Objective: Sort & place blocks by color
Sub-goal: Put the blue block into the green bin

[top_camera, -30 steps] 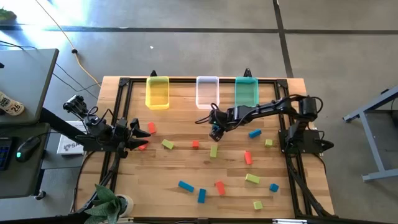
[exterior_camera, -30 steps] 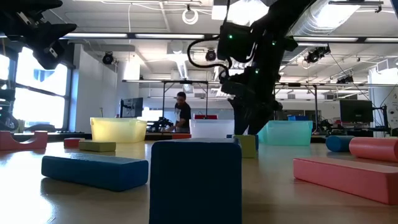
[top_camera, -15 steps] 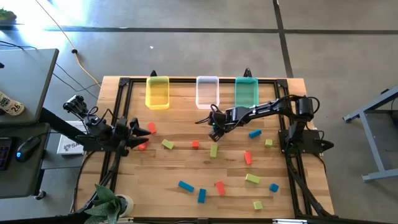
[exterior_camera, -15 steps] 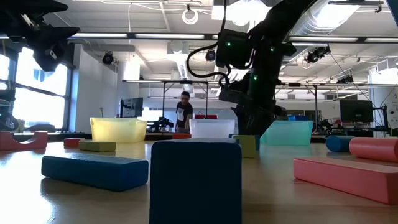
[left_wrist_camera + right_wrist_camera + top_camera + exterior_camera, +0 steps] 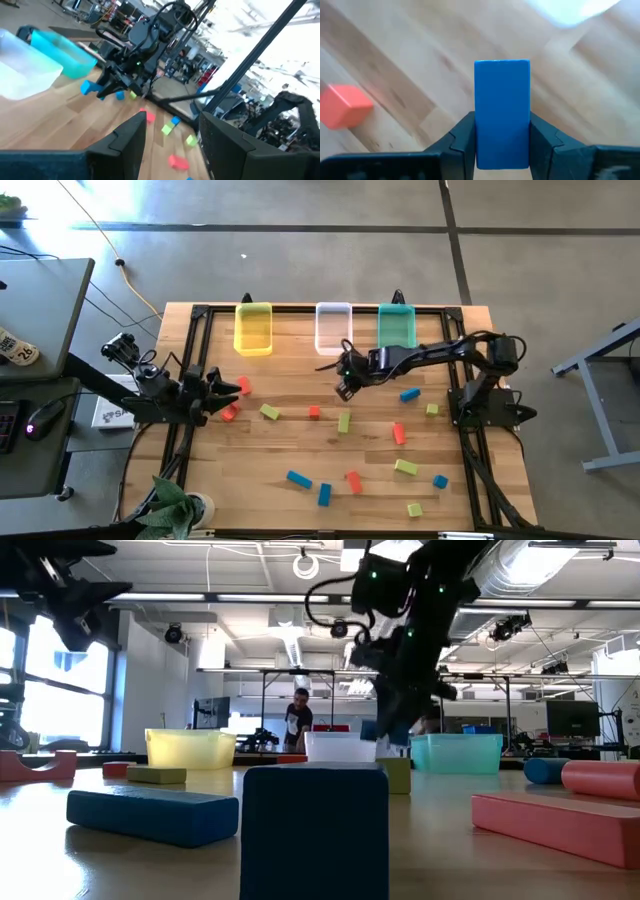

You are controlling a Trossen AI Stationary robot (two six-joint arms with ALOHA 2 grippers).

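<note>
My right gripper (image 5: 343,389) hangs over the table's middle, in front of the clear bin (image 5: 333,327), shut on a blue block (image 5: 502,110). The low view shows this blue block (image 5: 372,730) raised above the tabletop. My left gripper (image 5: 228,392) waits open at the table's left edge, with nothing between its fingers (image 5: 125,145). Red, yellow-green and blue blocks lie flat across the wood, among them a red cube (image 5: 314,412), a yellow-green bar (image 5: 344,422) and a blue bar (image 5: 409,394). My right gripper pinches the blue block's two long sides (image 5: 481,135) between its two fingers (image 5: 462,142), which lie along the block. The fingers slant steeply down from the table's right side. The block sticks out past the fingertips, lifted clear of the table.
A yellow bin (image 5: 253,328), the clear bin and a teal bin (image 5: 396,326) stand in a row along the far edge. More blocks lie near the front edge, such as a blue bar (image 5: 298,478) and a red bar (image 5: 353,481). A person (image 5: 298,720) stands in the room beyond.
My right gripper has shut on the blue block that lay under its open fingers and has then gone up, lifting the block clear of the table. The other blocks lie where they were.
</note>
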